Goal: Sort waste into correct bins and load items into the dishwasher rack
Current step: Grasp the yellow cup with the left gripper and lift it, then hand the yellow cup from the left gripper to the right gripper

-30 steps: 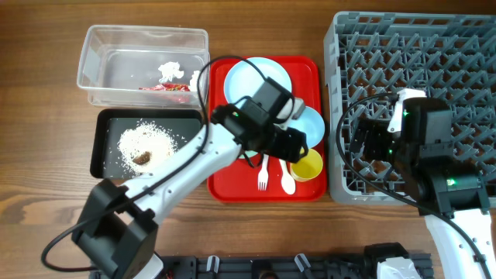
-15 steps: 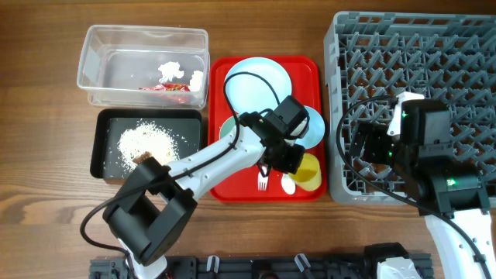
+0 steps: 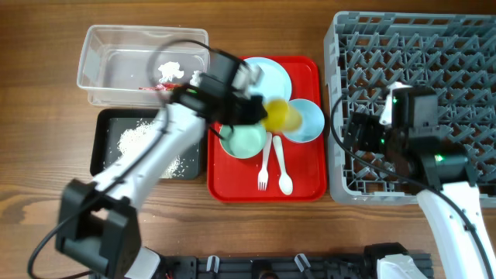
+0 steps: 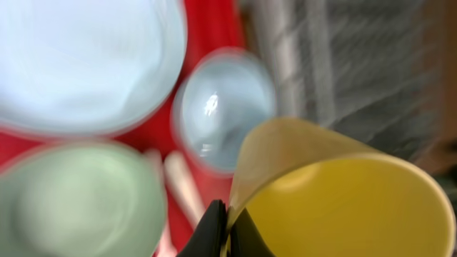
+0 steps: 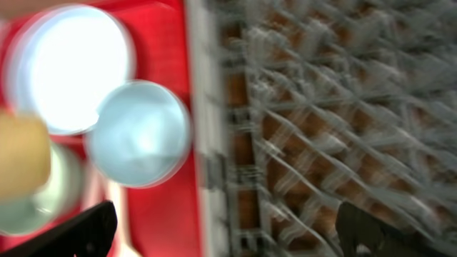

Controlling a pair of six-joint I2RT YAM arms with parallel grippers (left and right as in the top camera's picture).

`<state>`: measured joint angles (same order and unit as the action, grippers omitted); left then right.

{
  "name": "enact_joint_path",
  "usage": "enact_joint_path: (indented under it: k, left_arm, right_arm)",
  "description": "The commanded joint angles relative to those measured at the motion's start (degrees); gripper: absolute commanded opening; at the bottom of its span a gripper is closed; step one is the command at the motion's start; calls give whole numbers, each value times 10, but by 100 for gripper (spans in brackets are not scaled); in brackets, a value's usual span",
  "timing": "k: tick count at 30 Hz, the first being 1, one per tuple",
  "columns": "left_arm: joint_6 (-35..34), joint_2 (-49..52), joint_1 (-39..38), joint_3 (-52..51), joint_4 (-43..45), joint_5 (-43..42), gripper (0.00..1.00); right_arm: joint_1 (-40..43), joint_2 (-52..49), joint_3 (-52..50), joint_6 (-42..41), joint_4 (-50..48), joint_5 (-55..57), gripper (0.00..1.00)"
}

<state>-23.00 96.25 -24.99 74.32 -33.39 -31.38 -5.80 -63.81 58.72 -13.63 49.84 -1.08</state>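
**Yellow cup (image 3: 277,115) aloft over red tray (image 3: 306,182)**

Glossy and tipped sideways, the yellow cup hangs above the red tray's middle, its rim pinched by the left gripper (image 4: 227,227). The right gripper (image 3: 363,133) gapes empty at the dishwasher rack's (image 3: 465,46) left edge

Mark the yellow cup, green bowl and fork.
yellow cup (image 3: 280,116): overhead view, middle of its body.
green bowl (image 3: 246,143): overhead view, inside floor.
fork (image 3: 264,159): overhead view, handle.

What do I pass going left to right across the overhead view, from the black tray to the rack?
Left to right: black tray → green bowl → yellow cup → blue bowl → rack.
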Motion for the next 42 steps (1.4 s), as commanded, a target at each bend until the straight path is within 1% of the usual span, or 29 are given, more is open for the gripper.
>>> enact_joint_path:
  k: [1,2,3,6,9,12,14,18,22,23,24,25,30,37,40,42]
  left_arm:
    - [-106,8,68,8,81,-209,4]
    - [-125,14,76,8,106,-239,4]
    - [-159,23,86,8,137,-275,4]
    - [-192,38,87,8,168,-324,4]
    - [-206,48,78,8,174,-342,4]
    - [-211,50,69,8,173,-342,4]
    - [-212,50,65,8,176,-353,4]
    - [-212,50,65,8,182,-377,4]
    - [-212,50,65,8,182,-394,4]
    - [-212,50,65,8,182,-399,4]
    - [-212,50,65,8,182,-404,4]
    - [-212,50,65,8,182,-407,4]
    - [-212,50,78,8,183,-425,4]
    - [-212,50,90,8,183,-443,4]
    - [-212,50,90,8,183,-452,4]
    - [-212,50,90,8,182,-451,4]
  right_arm:
    - [-1,-26,12,45,-44,-182,100]
    - [-1,-34,12,51,-57,-218,99]
    - [-1,-48,12,68,-76,-285,100]
    - [-1,-75,12,111,-105,-403,100]
    - [-1,-104,12,142,-132,-488,100]
    - [-1,-131,12,151,-169,-540,100]
    - [-1,-148,12,150,-205,-560,100]
    - [-1,-174,12,149,-277,-563,100]
    - [-1,-183,12,153,-343,-605,99]
    - [-1,-183,12,161,-360,-618,96]
    - [-1,-183,12,187,-375,-647,91]
    - [-1,-183,12,207,-385,-675,90]
    - [-1,-184,12,262,-393,-772,88]
    - [-1,-184,12,265,-394,-785,86]
    - [-1,-184,12,265,-396,-785,78]
    - [-1,-184,12,265,-400,-784,75]
